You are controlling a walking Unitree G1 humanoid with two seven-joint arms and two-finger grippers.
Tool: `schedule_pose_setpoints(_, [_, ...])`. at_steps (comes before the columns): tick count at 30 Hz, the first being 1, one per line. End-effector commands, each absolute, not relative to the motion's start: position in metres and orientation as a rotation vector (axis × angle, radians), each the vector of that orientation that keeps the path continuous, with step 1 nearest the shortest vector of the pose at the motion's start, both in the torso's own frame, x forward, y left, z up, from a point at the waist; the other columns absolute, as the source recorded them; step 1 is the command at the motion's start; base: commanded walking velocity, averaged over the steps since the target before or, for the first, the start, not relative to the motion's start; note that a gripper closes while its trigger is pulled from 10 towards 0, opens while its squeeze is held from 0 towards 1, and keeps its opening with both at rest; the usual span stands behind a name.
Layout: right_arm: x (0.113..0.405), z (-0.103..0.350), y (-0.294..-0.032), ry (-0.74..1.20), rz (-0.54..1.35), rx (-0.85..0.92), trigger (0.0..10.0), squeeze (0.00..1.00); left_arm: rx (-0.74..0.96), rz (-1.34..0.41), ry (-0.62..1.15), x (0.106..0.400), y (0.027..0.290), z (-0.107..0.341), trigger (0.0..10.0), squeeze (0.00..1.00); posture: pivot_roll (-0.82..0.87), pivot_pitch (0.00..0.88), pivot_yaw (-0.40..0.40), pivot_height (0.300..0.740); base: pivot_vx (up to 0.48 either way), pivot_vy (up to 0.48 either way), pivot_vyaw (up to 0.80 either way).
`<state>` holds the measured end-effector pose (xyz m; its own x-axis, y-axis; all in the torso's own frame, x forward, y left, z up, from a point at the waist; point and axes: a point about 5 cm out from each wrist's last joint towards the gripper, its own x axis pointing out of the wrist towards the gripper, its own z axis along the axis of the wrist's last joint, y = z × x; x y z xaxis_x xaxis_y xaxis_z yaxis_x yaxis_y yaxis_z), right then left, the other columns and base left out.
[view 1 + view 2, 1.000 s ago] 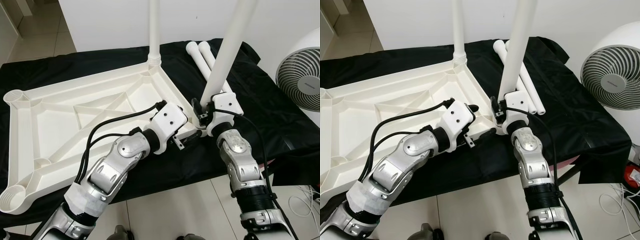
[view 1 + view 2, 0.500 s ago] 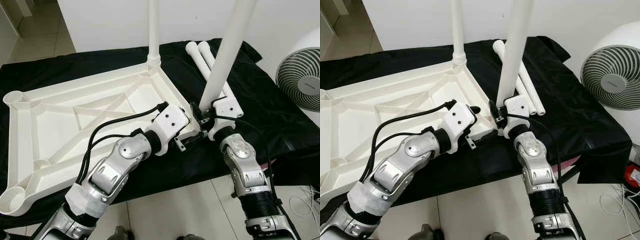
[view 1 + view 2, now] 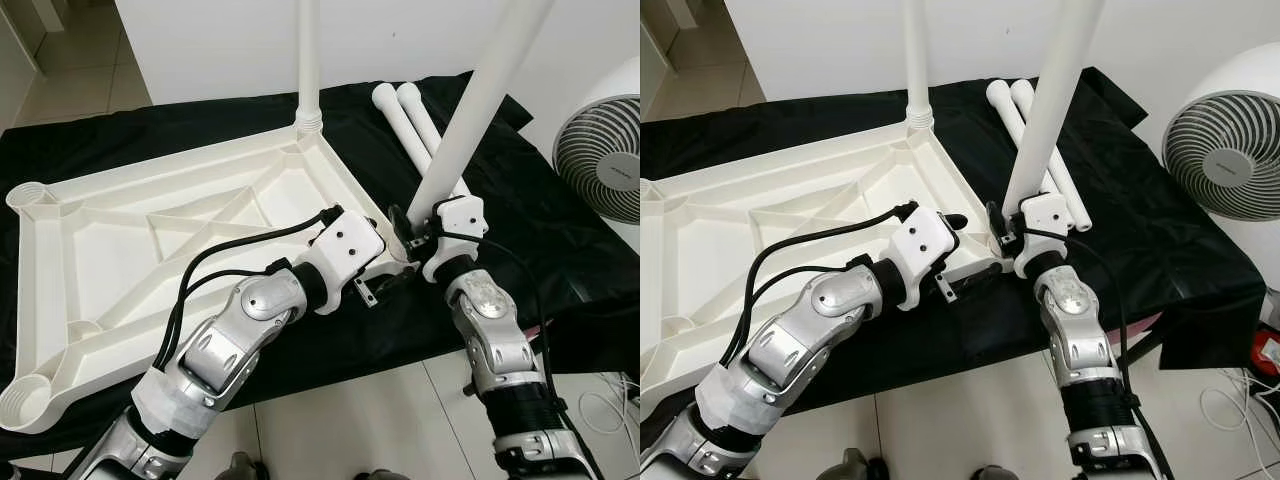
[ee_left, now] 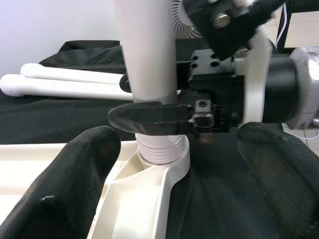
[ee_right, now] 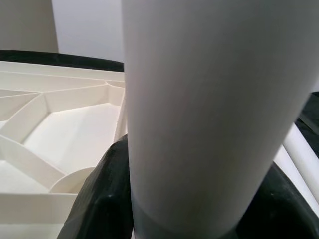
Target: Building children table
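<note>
The white tabletop [image 3: 150, 220] lies upside down on a black cloth. One white leg [image 3: 308, 60] stands in its far right corner. My right gripper [image 3: 424, 232] is shut on a second leg [image 3: 480, 110] just above its threaded end, which sits in the near right corner socket [image 4: 164, 159]. This leg leans to the right. My left gripper [image 4: 177, 149] is open at the same corner, with one finger [image 4: 75, 189] on each side of the socket and not touching the leg.
Two loose white legs [image 3: 405, 110] lie side by side on the cloth behind the right arm. A white fan [image 3: 600, 160] stands at the right. Pale floor tiles [image 3: 350, 430] run along the cloth's near edge.
The held leg has tipped further to the right at its top, and my right gripper has shifted slightly right with it. My left gripper has edged closer to the corner.
</note>
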<state>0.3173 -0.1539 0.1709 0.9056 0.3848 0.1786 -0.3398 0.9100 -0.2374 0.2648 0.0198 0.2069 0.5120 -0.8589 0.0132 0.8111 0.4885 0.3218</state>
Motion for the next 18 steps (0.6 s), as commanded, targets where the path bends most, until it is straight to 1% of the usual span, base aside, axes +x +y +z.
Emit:
schedule_pose_setpoints(1, [0.312,0.148,-0.153,-0.127,0.420,-0.216,10.0,0.00,0.305,-1.129,-0.160,0.257,0.016,0.204,10.0,0.00,-0.09,0.112,0.061,0.740,0.000,0.000,0.00])
schedule_pose_setpoints(9, [0.310,0.139,-0.163,-0.081,0.459,-0.241,10.0,0.00,0.304,-1.135,-0.162,0.256,0.015,0.204,10.0,0.00,-0.10,0.110,0.062,0.740,0.000,0.000,0.00])
schedule_pose_setpoints(18, [0.320,0.137,-0.168,0.005,0.432,-0.120,10.0,0.00,0.306,-1.138,-0.168,0.256,0.014,0.205,10.0,0.00,-0.10,0.102,0.062,0.740,0.000,0.000,0.00])
